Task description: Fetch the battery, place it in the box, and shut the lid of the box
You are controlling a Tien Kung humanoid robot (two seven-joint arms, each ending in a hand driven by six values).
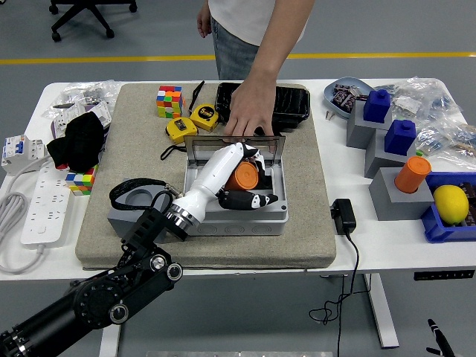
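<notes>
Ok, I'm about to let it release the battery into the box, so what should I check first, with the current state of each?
1. Grip: the left robot hand is shut on the orange battery. Ok.
2. Position: the battery is over the open grey box. Ok.
3. Battery resting on the box floor: hidden by the fingers. Cannot tell.
4. Lid upright and out of the way. Ok.
5. Person's hand rests at the lid's top edge, close to the work. Not ok for closing the lid later.
6. Right robot hand: only the fingertips in view. Cannot tell.
</notes>
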